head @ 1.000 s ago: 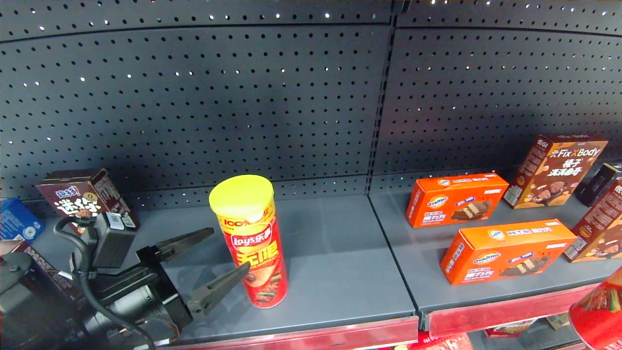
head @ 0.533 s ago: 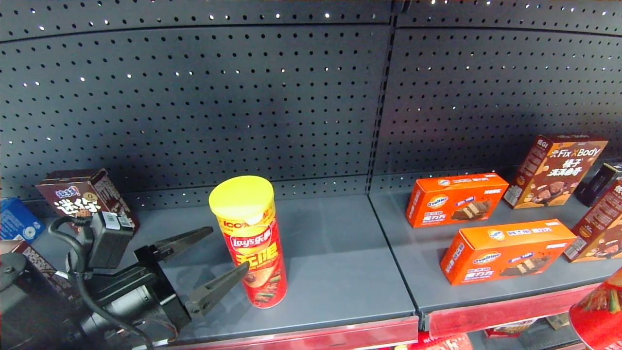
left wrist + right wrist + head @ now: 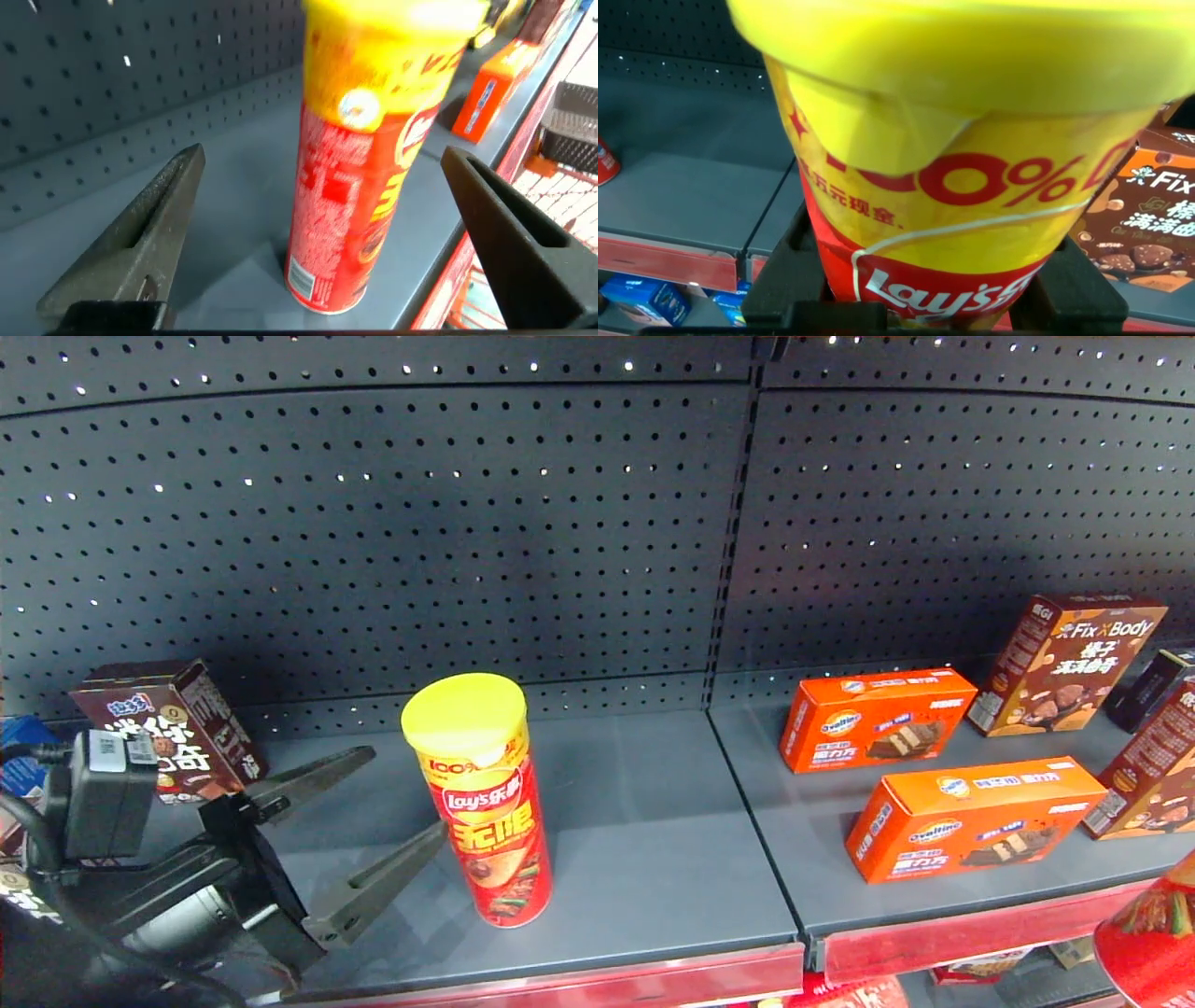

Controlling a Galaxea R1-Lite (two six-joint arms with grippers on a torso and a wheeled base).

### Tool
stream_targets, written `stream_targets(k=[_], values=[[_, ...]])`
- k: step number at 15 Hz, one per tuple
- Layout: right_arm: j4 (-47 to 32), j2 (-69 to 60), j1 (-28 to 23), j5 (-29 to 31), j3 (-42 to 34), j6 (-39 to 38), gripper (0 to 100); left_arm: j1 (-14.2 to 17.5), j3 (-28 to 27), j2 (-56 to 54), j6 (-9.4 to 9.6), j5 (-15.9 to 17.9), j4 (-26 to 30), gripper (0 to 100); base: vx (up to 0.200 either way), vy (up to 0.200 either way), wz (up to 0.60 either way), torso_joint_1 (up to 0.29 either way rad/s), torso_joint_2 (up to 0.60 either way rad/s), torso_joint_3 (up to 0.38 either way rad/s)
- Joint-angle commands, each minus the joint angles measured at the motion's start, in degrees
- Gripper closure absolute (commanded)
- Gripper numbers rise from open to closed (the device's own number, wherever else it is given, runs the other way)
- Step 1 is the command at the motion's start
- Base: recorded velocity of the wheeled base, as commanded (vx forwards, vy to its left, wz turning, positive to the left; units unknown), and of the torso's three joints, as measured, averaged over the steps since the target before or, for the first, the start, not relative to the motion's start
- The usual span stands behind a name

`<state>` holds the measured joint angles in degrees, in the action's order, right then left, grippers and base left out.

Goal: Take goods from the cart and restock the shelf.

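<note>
Right of the shelved can (image 3: 481, 803), orange boxes (image 3: 971, 817) lie flat.

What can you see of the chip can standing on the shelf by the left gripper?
The chip can is a tall cylinder with a yellow lid, a yellow band beneath it and a red printed body, likely cardboard. It stands upright on the grey shelf, near the front edge, with nothing else against it. The left gripper sits beside it, jaws open and spread wider than the can, clear of its sides.
</note>
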<state>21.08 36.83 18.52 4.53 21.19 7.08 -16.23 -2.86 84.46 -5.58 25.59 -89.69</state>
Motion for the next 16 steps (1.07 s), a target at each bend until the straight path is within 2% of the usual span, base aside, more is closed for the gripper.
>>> stream_targets(k=[1,5,7,8,10,11,12,13,16], values=[[0.02,0.00,0.03,0.04,-0.01,0.04,100,0.05,-0.04,-3.07,-0.13,-0.19,0.13,0,0.000,0.000,0.00,0.000,0.00,0.000],[0.02,-0.09,-0.94,-0.14,-0.45,0.04,100,0.05,0.05,-8.17,-0.39,-6.16,1.18,0,0.000,0.000,0.00,0.000,0.00,0.000],[0.02,-0.53,-1.03,-0.14,-0.71,0.04,100,0.14,-0.12,-13.88,-0.39,-8.98,8.04,0,0.000,0.000,0.00,0.000,0.00,0.000],[0.02,-0.62,-1.03,-0.14,-0.71,0.04,100,0.14,-0.12,-17.31,-0.22,-11.53,11.99,0,0.000,0.000,0.00,0.000,0.00,0.000],[0.02,-0.53,-1.03,-0.23,-0.71,0.04,100,0.14,-0.12,-21.53,0.31,-15.57,16.65,0,0.000,0.000,0.00,0.000,0.00,0.000],[0.02,-0.53,-1.03,-0.23,-0.71,0.04,100,0.14,-0.04,-22.58,0.49,-16.36,18.23,0,0.000,0.000,0.00,0.000,0.00,0.000],[0.02,-0.79,-1.12,-0.23,-1.50,0.04,100,1.37,0.14,-25.13,1.98,-18.56,22.01,0,0.000,0.000,0.00,0.000,0.00,0.000],[0.02,-0.97,-1.12,-0.14,-1.76,0.04,100,1.81,0.23,-26.71,3.21,-19.00,23.86,0,0.000,0.000,0.00,0.000,0.00,0.000],[0.02,-0.97,-2.17,-0.32,-2.03,0.04,100,4.10,-0.12,-34.80,3.39,-21.90,33.70,0,0.000,0.000,0.00,0.000,0.00,0.000]])
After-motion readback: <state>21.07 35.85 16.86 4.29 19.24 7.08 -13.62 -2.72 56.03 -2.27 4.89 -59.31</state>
